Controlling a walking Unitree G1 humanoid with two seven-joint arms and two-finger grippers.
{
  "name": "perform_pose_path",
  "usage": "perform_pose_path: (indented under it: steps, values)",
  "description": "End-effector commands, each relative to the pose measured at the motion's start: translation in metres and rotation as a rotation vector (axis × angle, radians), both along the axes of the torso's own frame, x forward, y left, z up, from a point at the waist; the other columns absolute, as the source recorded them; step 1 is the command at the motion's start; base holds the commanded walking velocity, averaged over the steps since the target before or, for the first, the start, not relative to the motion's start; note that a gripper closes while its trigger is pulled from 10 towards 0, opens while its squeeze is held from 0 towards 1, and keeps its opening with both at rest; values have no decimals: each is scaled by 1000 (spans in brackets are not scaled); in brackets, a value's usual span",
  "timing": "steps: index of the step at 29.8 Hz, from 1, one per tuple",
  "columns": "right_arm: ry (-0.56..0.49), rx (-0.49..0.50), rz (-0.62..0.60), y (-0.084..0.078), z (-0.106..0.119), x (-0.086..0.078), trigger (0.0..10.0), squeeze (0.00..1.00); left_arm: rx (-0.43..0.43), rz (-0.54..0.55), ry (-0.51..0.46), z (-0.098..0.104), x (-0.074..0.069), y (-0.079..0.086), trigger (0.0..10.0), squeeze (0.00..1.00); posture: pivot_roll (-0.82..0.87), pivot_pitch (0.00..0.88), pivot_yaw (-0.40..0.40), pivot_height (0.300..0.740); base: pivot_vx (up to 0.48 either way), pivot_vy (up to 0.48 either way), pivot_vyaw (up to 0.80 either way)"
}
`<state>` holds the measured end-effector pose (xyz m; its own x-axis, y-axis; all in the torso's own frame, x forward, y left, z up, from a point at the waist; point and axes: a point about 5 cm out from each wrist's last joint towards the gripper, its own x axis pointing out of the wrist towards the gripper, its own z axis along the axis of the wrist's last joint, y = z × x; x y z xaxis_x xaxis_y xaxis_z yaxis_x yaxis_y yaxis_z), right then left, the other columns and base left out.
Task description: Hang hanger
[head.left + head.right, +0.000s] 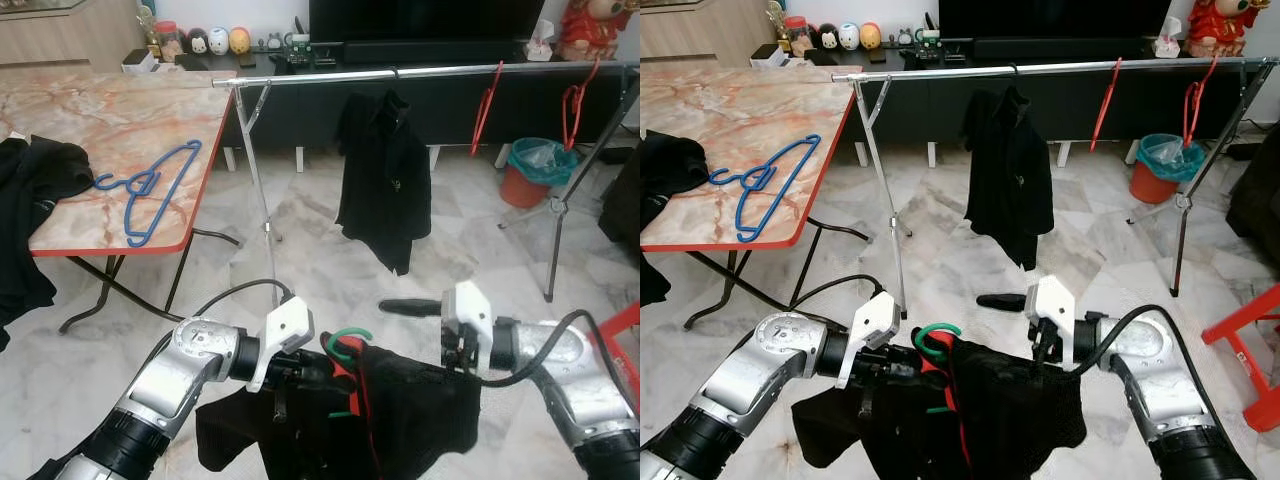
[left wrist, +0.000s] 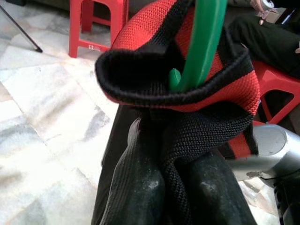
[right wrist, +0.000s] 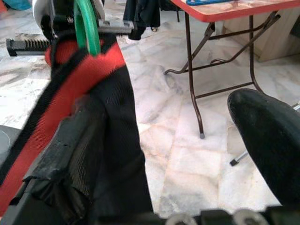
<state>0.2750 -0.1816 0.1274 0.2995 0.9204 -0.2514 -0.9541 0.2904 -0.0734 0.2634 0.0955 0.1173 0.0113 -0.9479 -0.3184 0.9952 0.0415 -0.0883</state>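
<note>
We saw the left tool (image 1: 300, 372) clamped on the black-and-red garment (image 1: 400, 410) at the green hanger (image 1: 345, 347), low centre; the right tool (image 1: 455, 368) stood apart, one finger buried in cloth.

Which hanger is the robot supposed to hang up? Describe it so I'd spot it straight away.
Start at the long silver clothes rail across the room, then look down to the two hands in the foreground. Between them hangs a black garment with red trim; the green hanger pokes from its collar. The other hangers are red on the rail or blue on the table.
</note>
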Motion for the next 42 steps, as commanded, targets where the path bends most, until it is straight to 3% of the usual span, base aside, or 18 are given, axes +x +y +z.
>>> perform_pose_path:
  steps: [1, 6, 7, 9, 10, 12, 13, 14, 15, 16, 21, 22, 24, 28, 31, 34, 35, 42]
  values:
    - [-15, 1, 7, -2, 6, -2, 10000, 1000, 12, -5, -14, -1, 0, 3, 0, 0, 12, 43, 40, 740, 0, 0, 0]
    - [7, -37, 27, -7, 2, -9, 10000, 1000, 29, 61, -38, -4, 8, 11, 0, 0, 10, 41, 40, 740, 0, 0, 0]
    - [19, -65, 36, -9, 0, -13, 10000, 831, 29, 97, -50, -3, 12, 15, 0, 0, 12, 40, 39, 740, 0, 0, 0]
    - [26, -75, 37, -10, -1, -14, 10000, 831, 29, 108, -55, -3, 14, 16, 0, 0, 12, 40, 38, 740, 0, 0, 0]
    - [33, -111, 37, -14, -5, -17, 10000, 0, 31, 168, -87, -3, 20, 18, 0, 0, 13, 40, 38, 740, 0, 0, 0]
    - [34, -130, 16, -18, -8, -18, 10000, 0, 35, 223, -103, -5, 25, 21, 2510, 0, 13, 40, 38, 740, 0, 0, 0]
    - [19, -156, -36, -23, -11, -17, 10000, 0, 30, 278, -114, -8, 29, 23, 6745, 0, 13, 40, 38, 740, 0, 0, 0]
    - [12, -163, -56, -25, -12, -16, 10000, 0, 28, 295, -118, -9, 30, 24, 6745, 0, 13, 40, 38, 740, 0, 0, 0]
    - [6, -170, -98, -27, -14, -13, 10000, 0, 25, 317, -122, -10, 31, 24, 9882, 0, 13, 40, 38, 740, 0, 0, 0]
    - [-2, -181, -143, -30, -16, -10, 10000, 0, 19, 341, -129, -11, 33, 25, 10000, 0, 8, 37, 36, 740, 0, 0, 0]
    - [-82, -159, -642, -57, -30, 16, 10000, 0, -19, 561, -171, -19, 46, 29, 10000, 0, 4, 34, 34, 740, 0, 0, 0]
    - [-82, -159, -642, -57, -30, 16, 10000, 0, -19, 561, -171, -19, 46, 29, 10000, 0, 4, 34, 34, 740, 0, 0, 0]
    - [-88, -122, -826, -66, -37, 19, 10000, 0, -32, 667, -191, -22, 52, 31, 10000, 0, 2, 33, 33, 740, 0, 0, 0]
    - [-49, -26, -1021, -70, -55, 15, 10000, 0, -38, 820, -218, -25, 60, 36, 10000, 0, -2, 27, 34, 740, 0, 0, 0]
    - [-17, 8, -1104, -70, -68, 11, 10000, 0, -42, 893, -231, -26, 64, 39, 10000, 0, -4, 25, 34, 740, 0, 0, 0]
    - [85, 38, -1248, -66, -100, -1, 10000, 0, -73, 992, -250, -27, 69, 42, 10000, 0, -6, 17, 32, 740, 0, 0, 0]
    - [163, 26, -1302, -63, -118, -11, 10000, 0, -88, 1027, -253, -26, 70, 43, 10000, 0, -5, 15, 33, 740, 0, 0, 0]
    - [432, -60, -1482, -52, -173, -57, 10000, 0, -130, 1089, -270, -24, 73, 40, 10000, 0, 6, 0, 34, 740, 0, 0, 0]
